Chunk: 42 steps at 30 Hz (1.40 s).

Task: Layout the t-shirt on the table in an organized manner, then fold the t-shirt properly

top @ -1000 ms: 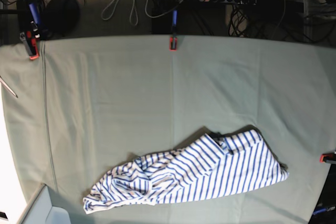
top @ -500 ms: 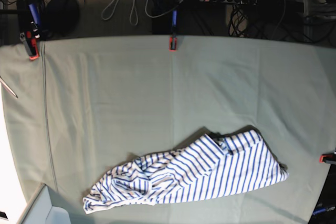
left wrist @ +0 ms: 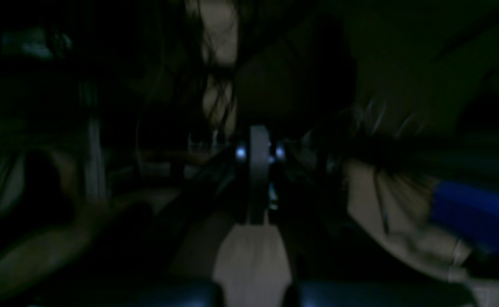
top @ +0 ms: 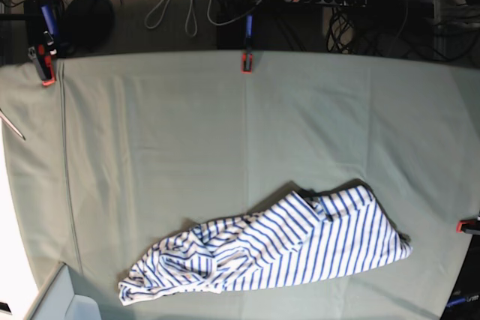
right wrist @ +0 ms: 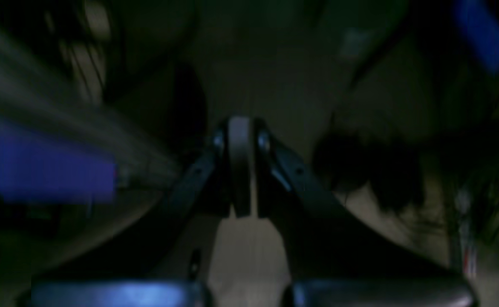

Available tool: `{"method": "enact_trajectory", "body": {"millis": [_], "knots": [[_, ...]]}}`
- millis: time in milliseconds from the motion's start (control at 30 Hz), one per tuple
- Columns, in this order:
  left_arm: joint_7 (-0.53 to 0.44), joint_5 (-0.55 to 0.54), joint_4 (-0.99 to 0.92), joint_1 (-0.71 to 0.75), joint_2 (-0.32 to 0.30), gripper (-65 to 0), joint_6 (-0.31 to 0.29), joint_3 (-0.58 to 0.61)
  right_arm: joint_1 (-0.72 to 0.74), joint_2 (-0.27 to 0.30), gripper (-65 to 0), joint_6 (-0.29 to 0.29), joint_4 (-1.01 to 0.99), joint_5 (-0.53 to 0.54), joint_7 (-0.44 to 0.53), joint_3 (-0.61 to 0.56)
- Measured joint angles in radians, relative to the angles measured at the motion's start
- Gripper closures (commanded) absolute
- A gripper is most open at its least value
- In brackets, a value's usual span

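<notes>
Item: tabletop (top: 150,133), grey-green cloth cover, red clamps (top: 247,62) at its edges. Item: t-shirt (top: 270,249), striped, lying crumpled in a slanted heap near the front edge, right of centre; collar uppermost, lower left end bunched. Item: right tool (right wrist: 240,170), jaws pressed together, holding nothing, off the tabletop. Item: left tool (left wrist: 258,175), likewise closed and empty. Risks, judged: a pinch on the bunched end may catch several layers, so spreading drags the heap; a pull toward the front edge may slide fabric off.
</notes>
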Motion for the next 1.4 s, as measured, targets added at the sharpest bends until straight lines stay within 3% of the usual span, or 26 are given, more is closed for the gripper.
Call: {"method": "enact_trajectory", "body": {"millis": [167, 333, 433, 633, 833, 1000, 1167, 1300, 1400], "knots": [[0.007, -0.071, 0.214, 0.081, -0.009, 0.0, -0.009, -0.169, -0.114, 0.01, 0.0, 0.0, 0.301, -0.001, 0.016, -0.003], [0.013, -0.082, 0.326, 0.017, 0.09, 0.0, -0.011, -0.359, -0.068, 0.008, 0.0, -0.001, 0.446, 0.003, 0.005, -0.005], [0.112, -0.081, 0.364, -0.09, 0.145, 0.0, -0.015, -0.416, -0.019, -0.046, 0.0, -0.001, 0.504, 0.003, -0.02, -0.005], [0.438, -0.085, 0.39, -0.302, 0.189, 0.0, -0.009, -0.49, 0.095, -0.073, 0.0, 0.0, 0.612, 0.003, -0.293, -0.008], [0.685, -0.086, 0.377, -0.522, 0.197, -0.1, -0.018, -0.487, 0.285, -0.075, -16.0, 0.0, 0.672, 0.002, -0.687, -0.011], [0.829, -0.083, 0.311, -0.694, 0.223, -0.2, -0.01, -0.496, 0.449, -0.077, -20.0, 0.0, 0.677, 0.003, -0.977, -0.011], [0.918, -0.077, 0.267, -0.799, 0.217, -0.4, -0.017, -0.494, 0.577, -0.071, -19.8, -0.001, 0.682, 0.003, -1.17, -0.011], [0.933, -0.08, 0.221, -0.843, 0.217, -11.0, -0.013, -0.492, 0.643, -0.079, -19.7, 0.0, 0.682, 0.003, -1.258, -0.005], [0.932, -0.084, 0.198, -0.846, 0.217, -28.8, -0.014, -0.495, 0.673, -0.1, -19.7, -0.001, 0.682, 0.003, -1.292, 0.008]]}}
